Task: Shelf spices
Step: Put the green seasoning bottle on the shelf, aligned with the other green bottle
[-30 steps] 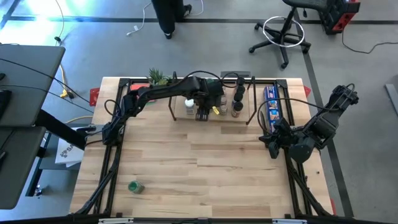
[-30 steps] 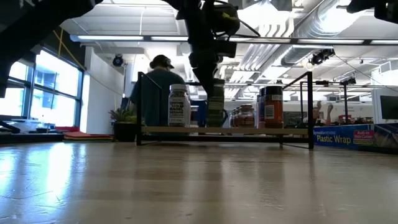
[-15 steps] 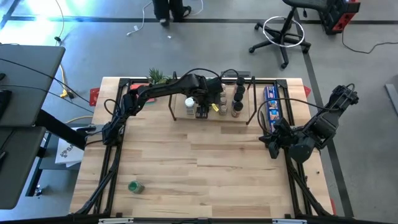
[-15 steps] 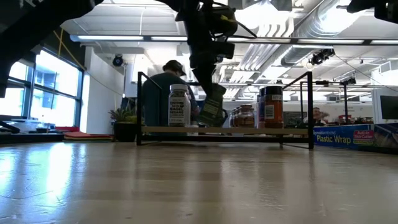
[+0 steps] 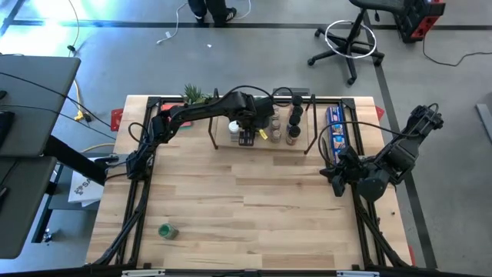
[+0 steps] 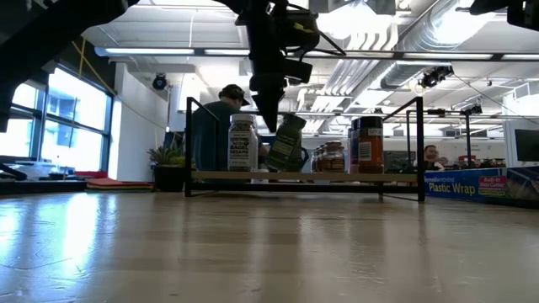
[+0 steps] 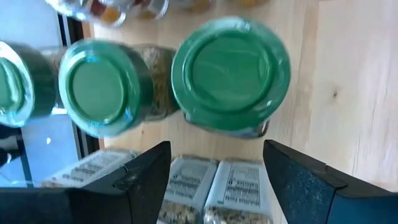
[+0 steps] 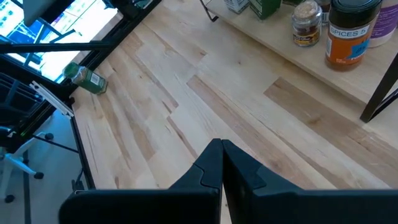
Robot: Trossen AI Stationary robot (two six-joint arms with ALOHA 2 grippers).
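Observation:
The light-wood shelf with its black frame stands at the table's far edge and carries several spice jars. My left gripper hangs open over the shelf, fingers pointing down. Just beside and below it, a green-capped jar stands tilted, base on the shelf board and top leaning right. In the left wrist view its green lid lies beyond my fingertips, apart from them. Another green-capped jar lies on its side near the table's near left corner. My right gripper waits shut at the table's right side.
A white-capped jar stands left of the tilted one, and darker jars, one with an orange label, stand to its right. A long blue box lies right of the shelf, and a small plant sits at its far left. A person stands behind the table.
My left gripper has opened a little and shifted slightly left, coming off the green-capped jar. That jar stood upright under the fingers a second ago. Now its top has tipped to the right while its base has stayed on the shelf.

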